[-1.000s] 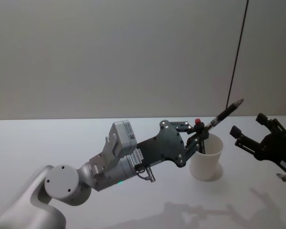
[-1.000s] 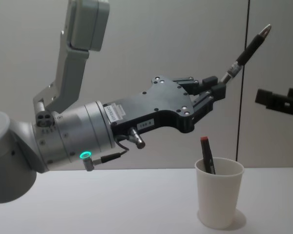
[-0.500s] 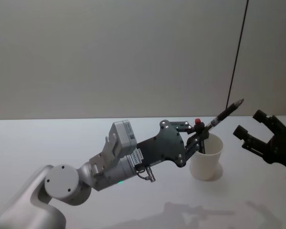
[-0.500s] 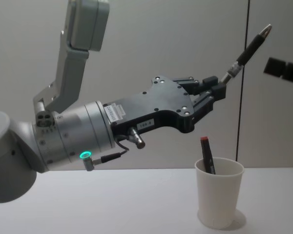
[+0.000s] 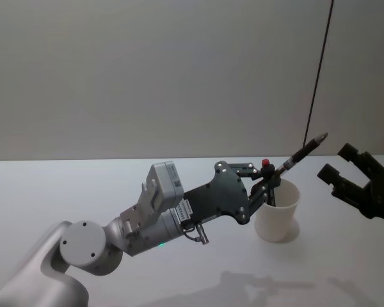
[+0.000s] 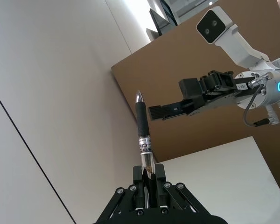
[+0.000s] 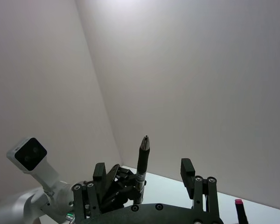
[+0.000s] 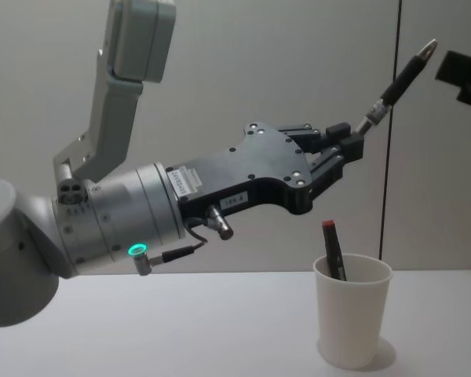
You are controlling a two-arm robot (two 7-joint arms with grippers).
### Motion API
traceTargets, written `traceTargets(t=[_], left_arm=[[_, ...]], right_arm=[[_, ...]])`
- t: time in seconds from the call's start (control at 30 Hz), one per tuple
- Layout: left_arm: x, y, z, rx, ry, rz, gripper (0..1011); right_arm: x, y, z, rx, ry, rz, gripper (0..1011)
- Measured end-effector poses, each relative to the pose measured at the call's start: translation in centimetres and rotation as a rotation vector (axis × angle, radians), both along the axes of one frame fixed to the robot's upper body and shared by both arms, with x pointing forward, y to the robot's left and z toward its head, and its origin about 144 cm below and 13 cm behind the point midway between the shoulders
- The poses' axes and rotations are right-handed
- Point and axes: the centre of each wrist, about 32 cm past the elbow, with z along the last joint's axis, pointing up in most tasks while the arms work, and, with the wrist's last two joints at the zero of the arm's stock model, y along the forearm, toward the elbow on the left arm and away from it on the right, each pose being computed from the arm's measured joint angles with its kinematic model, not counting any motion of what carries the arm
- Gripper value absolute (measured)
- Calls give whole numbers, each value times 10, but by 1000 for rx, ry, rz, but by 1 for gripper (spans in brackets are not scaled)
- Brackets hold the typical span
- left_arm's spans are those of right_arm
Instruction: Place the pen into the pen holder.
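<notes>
Left gripper (image 8: 347, 146): your working arm, reaching in from the left, raised above the bench (image 8: 180, 330). Its fingers are clamped on the lower end of the pen (image 8: 396, 84); in the left wrist view the same grip shows, the fingers (image 6: 139, 186) pressed to either side of the barrel.

Pen: black grip section, clear lower barrel, metal tip. It is held slanted, tip pointing up and toward your right, the whole of it above and partly to the right of the pen holder (image 8: 352, 319), not touching it.

Pen holder: white paper cup standing upright on the bench, below and just right of the left gripper. One red-capped marker (image 8: 332, 247) already stands in it, leaning against the inner wall with the cap above the rim.

Right gripper (image 5: 347, 171): to the right of the cup and well apart from it, raised off the bench near the level of the pen tip. Its fingers are spread with nothing between them; in the right wrist view the pen (image 7: 142, 161) shows through that gap, farther off.
</notes>
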Motion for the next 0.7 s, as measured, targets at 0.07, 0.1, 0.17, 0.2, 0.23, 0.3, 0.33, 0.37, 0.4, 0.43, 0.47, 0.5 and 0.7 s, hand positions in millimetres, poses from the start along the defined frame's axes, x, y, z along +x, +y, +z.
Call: traceTargets(t=[0.07, 0.1, 0.17, 0.2, 0.23, 0.3, 0.33, 0.37, 0.4, 0.43, 0.47, 0.5, 0.7], left_arm=[[0, 0, 0, 0, 0, 0, 161], [0, 0, 0, 0, 0, 0, 161], [0, 0, 0, 0, 0, 0, 161], [0, 0, 0, 0, 0, 0, 161], [0, 0, 0, 0, 0, 0, 161], [0, 0, 0, 0, 0, 0, 161], [0, 0, 0, 0, 0, 0, 161], [0, 0, 0, 0, 0, 0, 161], [0, 0, 0, 0, 0, 0, 161], [0, 0, 0, 0, 0, 0, 161], [0, 0, 0, 0, 0, 0, 161], [0, 0, 0, 0, 0, 0, 161], [0, 0, 0, 0, 0, 0, 161]], right_arm=[[0, 3, 0, 12, 7, 8, 1002], [0, 4, 0, 16, 9, 10, 1002], [1, 6, 0, 21, 13, 11, 1002], [1, 8, 0, 25, 18, 13, 1001], [1, 9, 0, 27, 20, 13, 1002], [2, 13, 0, 33, 26, 14, 1002], [3, 14, 0, 34, 27, 15, 1002], [3, 15, 0, 36, 29, 14, 1002], [4, 17, 0, 38, 33, 14, 1002], [4, 18, 0, 40, 35, 14, 1002], [5, 21, 0, 42, 40, 13, 1002], [6, 22, -1, 44, 41, 13, 1002], [9, 31, -1, 50, 53, 12, 981]])
